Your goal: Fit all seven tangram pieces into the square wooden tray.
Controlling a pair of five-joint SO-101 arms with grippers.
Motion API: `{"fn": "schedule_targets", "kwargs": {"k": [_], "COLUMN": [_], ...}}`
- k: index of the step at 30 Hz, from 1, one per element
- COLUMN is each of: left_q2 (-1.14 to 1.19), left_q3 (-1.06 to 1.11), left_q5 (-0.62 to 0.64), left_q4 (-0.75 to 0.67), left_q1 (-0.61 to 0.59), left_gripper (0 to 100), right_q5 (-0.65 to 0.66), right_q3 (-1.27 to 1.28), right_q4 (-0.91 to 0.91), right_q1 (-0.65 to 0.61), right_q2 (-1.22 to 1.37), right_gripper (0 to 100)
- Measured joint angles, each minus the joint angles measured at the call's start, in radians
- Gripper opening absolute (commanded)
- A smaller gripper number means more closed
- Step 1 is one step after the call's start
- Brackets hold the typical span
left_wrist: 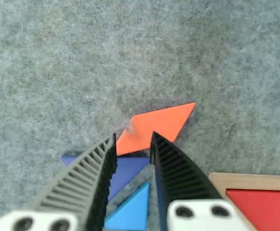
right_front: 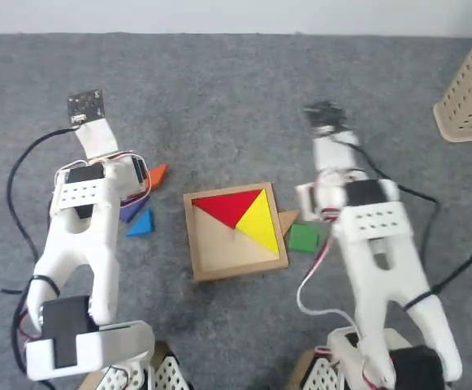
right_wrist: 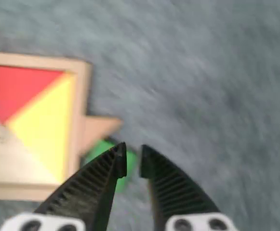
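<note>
Well, the left hand (left_wrist: 134,140) is hovering low over the grey surface (right_front: 219,89), its two fingers spread a little and nothing caught between them. Its tips are hanging right at the near end of the orange parallelogram (left_wrist: 156,126), which is lying flat and stretching away from the hand. Back under the fingers, nearer the wrist, a dark blue triangle (left_wrist: 125,171) and a lighter blue triangle (left_wrist: 132,211) are lying close together. I cannot tell whether they are touching.

The square wooden tray (right_front: 237,268) is sitting off to that hand's side, between the two arms. A red triangle (right_front: 227,207) and a yellow triangle (right_front: 260,223) are lying inside it, meeting along one edge and running into the tray corner closest to the right hand (right_wrist: 132,153).

That right hand is hanging just outside the tray wall, its fingers drawn close with only a narrow gap showing, gripping nothing. A green square (right_wrist: 100,150) is peeking out from beneath its fingertips. Just beyond the tips, a plain wooden triangle (right_wrist: 99,130) is lying against the tray's outer wall. A pale slatted basket (right_front: 471,89) is standing well apart from this hand, at the surface's far edge.
</note>
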Motion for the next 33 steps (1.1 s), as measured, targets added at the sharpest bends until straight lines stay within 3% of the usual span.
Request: {"fn": "schedule_targets", "kwargs": {"k": [4,10,28,33], "left_q2": [0.0,0.0,0.0,0.0], "left_q3": [0.0,0.0,0.054,0.054], "left_q5": [0.0,0.0,-0.044,-0.046], "left_q4": [0.0,-0.017,-0.132,-0.132], "left_q1": [0.0,0.0,0.0,0.0], "left_gripper": [11,11,11,11], "right_q5": [0.0,-0.038,-0.048,-0.051], "right_q3": [0.0,0.0,-0.091,-0.187], "right_q4": [0.026,0.021,-0.038,-0.048], "right_q1": [0.123,0.118,-0.169,-0.221], "right_q2": [0.066,0.279,0.292,0.433], "right_gripper": [12.9,13.0,13.1,13.2]}}
